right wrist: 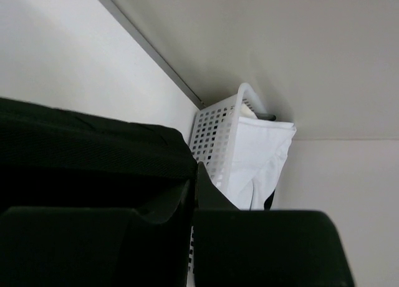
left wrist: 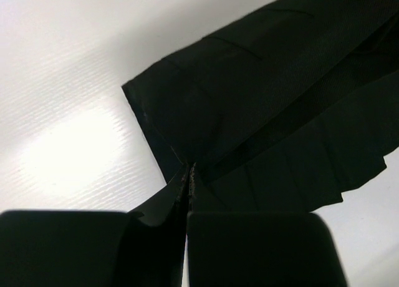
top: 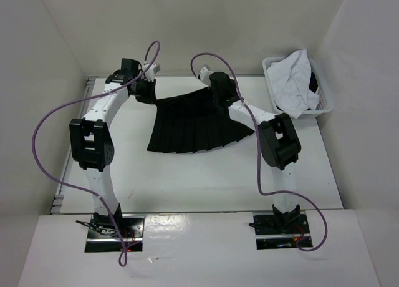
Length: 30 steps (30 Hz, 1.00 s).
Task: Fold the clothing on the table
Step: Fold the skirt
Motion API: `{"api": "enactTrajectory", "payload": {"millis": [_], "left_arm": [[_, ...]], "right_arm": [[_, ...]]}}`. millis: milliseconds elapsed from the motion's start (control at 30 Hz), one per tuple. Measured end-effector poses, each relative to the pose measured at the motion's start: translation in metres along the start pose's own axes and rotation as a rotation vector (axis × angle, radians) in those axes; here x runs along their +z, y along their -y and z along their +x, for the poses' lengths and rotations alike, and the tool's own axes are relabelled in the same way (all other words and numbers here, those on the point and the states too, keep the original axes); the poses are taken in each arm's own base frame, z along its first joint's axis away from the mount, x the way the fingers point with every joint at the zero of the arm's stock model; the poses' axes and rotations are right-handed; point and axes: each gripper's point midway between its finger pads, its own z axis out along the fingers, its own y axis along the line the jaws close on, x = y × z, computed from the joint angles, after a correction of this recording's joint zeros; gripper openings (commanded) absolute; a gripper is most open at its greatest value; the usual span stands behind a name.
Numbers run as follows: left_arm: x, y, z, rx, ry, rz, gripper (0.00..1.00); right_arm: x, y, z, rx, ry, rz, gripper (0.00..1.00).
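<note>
The clothing (top: 193,128) is spread on the table (top: 187,187), left of the basket (top: 325,103). Its waistband corners are pinched by the left hand (left wrist: 189,178) and the right hand (right wrist: 194,175), both clamped on fabric, probably so that the edge can be lifted and folded over.

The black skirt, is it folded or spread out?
Spread out: the skirt fans wide across the table, pleats showing, with no half laid over another.

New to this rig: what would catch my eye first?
The black pleated fabric skirt fans out across the matte white table, its waistband ends pinched in the left hand and right hand. At the far right, a white plastic basket holds a crumpled white garment.
</note>
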Motion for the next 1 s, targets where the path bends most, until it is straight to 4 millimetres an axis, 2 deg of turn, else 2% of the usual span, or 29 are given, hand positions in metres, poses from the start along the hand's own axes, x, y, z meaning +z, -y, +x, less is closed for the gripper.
{"api": "enactTrajectory", "payload": {"millis": [100,300,433,567,700,800,900,1000], "left_arm": [[0.005,0.006,0.007,0.003,-0.018,0.010,0.00],[0.015,0.017,0.035,-0.008,-0.080,0.037,0.00],[0.010,0.019,0.053,-0.018,-0.118,0.029,0.00],[0.011,0.018,0.071,-0.034,-0.158,0.025,0.00],[0.014,0.023,0.085,-0.039,-0.194,0.036,0.00],[0.016,0.027,0.090,-0.034,-0.208,0.043,0.00],[0.018,0.029,0.095,-0.030,-0.215,0.047,0.00],[0.020,0.029,0.109,-0.030,-0.241,0.047,0.00]], "right_arm": [[0.000,-0.005,0.010,-0.018,-0.014,-0.013,0.00],[-0.011,-0.022,0.036,-0.075,-0.054,-0.083,0.00],[-0.021,-0.014,0.046,-0.077,-0.075,-0.097,0.00],[-0.026,-0.009,0.068,-0.081,-0.118,-0.097,0.00],[-0.028,-0.021,0.086,-0.111,-0.164,-0.137,0.00],[-0.031,-0.028,0.092,-0.130,-0.181,-0.172,0.00],[-0.038,-0.041,0.100,-0.161,-0.195,-0.222,0.00],[-0.049,-0.056,0.110,-0.196,-0.218,-0.287,0.00]]}}
